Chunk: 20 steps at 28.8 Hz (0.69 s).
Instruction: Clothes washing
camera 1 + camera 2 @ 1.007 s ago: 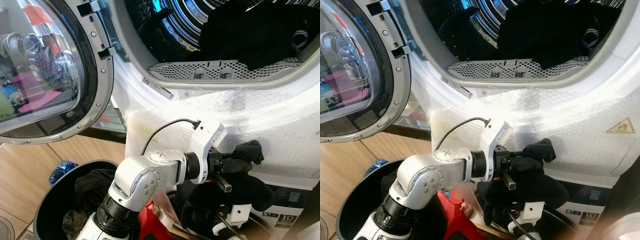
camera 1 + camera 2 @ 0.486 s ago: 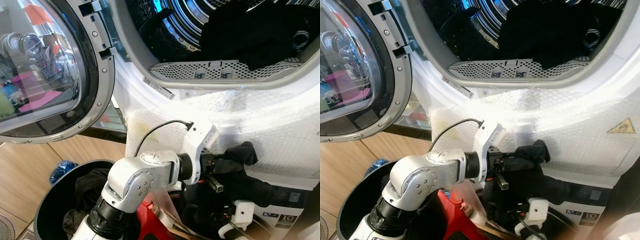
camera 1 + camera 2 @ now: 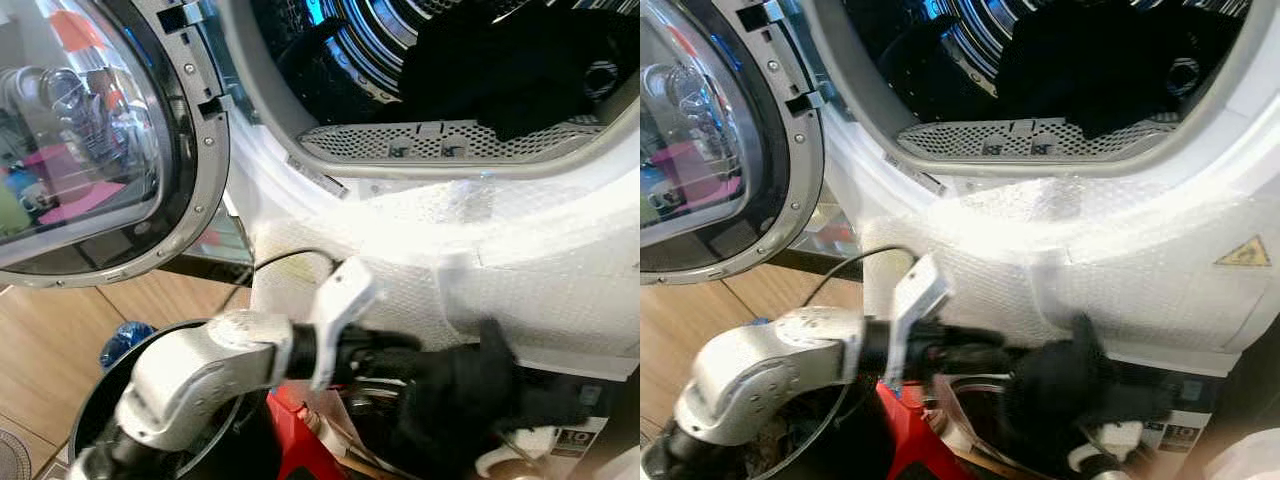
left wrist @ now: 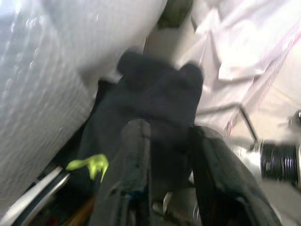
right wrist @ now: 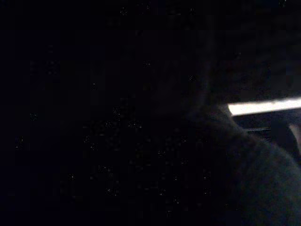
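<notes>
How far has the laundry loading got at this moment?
Done: the door is open and dark clothes lie in the drum. In hand: the right gripper is shut on a black garment below the opening. Left: lifting it in, and more dark clothes sit in the round basket.

The round drum opening of the white washing machine (image 3: 560, 250) stands wide, but a heap of black clothes (image 3: 500, 60) takes up its right half; free room remains at its left, above the perforated grey lip (image 3: 440, 140). The glass-fronted round door (image 3: 90, 140) hangs open at far left. Low down, the bubble-wrapped front panel (image 3: 970, 270) bulges towards the silver left arm (image 3: 200, 365), which crosses above the black round bin (image 3: 95, 420).
</notes>
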Tool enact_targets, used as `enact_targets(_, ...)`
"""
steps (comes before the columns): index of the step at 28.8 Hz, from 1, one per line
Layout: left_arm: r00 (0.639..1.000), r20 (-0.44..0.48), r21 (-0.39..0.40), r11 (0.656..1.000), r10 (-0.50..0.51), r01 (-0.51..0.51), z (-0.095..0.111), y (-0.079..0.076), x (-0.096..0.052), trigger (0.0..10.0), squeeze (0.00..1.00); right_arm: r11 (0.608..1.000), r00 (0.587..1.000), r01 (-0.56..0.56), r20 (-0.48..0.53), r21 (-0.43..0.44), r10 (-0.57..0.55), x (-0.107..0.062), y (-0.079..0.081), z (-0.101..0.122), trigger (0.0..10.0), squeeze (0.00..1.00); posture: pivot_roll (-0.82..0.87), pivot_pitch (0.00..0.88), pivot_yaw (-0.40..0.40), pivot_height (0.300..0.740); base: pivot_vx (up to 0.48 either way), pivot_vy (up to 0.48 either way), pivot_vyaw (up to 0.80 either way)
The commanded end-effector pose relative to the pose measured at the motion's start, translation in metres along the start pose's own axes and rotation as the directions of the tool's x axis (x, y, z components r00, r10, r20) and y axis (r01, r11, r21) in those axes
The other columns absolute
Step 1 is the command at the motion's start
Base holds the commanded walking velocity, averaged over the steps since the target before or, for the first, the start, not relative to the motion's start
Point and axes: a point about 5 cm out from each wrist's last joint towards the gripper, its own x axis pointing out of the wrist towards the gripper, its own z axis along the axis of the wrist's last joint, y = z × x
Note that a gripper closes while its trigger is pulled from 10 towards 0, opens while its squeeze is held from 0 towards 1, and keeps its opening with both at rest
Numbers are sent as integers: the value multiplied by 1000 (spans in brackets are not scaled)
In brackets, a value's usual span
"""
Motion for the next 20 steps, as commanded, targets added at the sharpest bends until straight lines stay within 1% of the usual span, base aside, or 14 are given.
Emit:
enact_targets(1,999,-16,30,999,42,-42,-2,6,-6,10000,1000,999,999,-31,39,-6,32,6,5,6,0,0,-25,0,272,740,0,0,0)
enact_targets(5,985,-86,65,987,152,-146,-19,21,-20,10000,1000,995,992,-100,81,-21,101,4,1,18,0,0,-29,0,284,740,0,0,0)
enact_targets(7,961,-100,102,963,258,-248,-26,33,-28,10000,1000,985,983,-168,73,-48,171,2,4,20,0,0,-31,0,287,740,0,0,0)
enact_targets(8,961,-100,102,963,258,-248,-26,33,-28,10000,1000,985,983,-168,73,-48,171,2,4,20,0,0,-31,0,287,740,0,0,0)
enact_targets(9,941,-93,119,942,327,-315,-28,40,-31,10000,1000,979,978,-196,63,-53,199,0,6,19,0,0,-33,0,289,740,0,0,0)
enact_targets(10,906,-64,170,899,418,-403,-29,49,-36,10000,1000,970,970,-238,46,-57,241,-3,8,17,0,0,-33,0,289,740,0,0,0)
enact_targets(11,866,-33,176,856,499,-486,-30,58,-42,10000,1000,958,959,-281,28,-55,283,-5,11,15,0,0,-34,0,293,740,0,0,0)
enact_targets(12,839,-14,174,828,544,-534,-31,63,-46,10000,1000,950,951,-308,16,-53,309,-7,13,13,0,0,-34,0,293,740,0,0,0)
enact_targets(14,761,8,170,749,649,-640,-35,74,-57,10000,1000,919,920,-392,-31,-48,390,-13,21,6,0,0,-37,0,300,740,0,0,0)
enact_targets(15,738,9,189,724,675,-664,-37,77,-61,10000,753,904,904,-426,-60,-43,423,-16,24,2,0,0,-37,0,300,740,0,0,0)
enact_targets(16,711,2,217,694,703,-687,-42,81,-66,10000,0,888,887,-458,-95,-37,453,-18,28,-3,0,0,-38,0,300,740,0,0,0)
enact_targets(17,711,2,217,694,703,-687,-42,81,-66,10000,0,888,887,-458,-95,-37,453,-18,28,-3,0,0,-38,0,300,740,0,0,0)
enact_targets(18,698,-3,237,678,716,-696,-45,82,-69,10000,0,880,876,-474,-116,-33,467,-20,30,-6,0,0,-38,0,300,740,0,0,0)
enact_targets(20,589,-48,263,579,807,-772,-60,94,-82,10000,0,835,822,-550,-191,-25,536,-28,37,-16,0,0,-43,0,301,740,0,0,0)
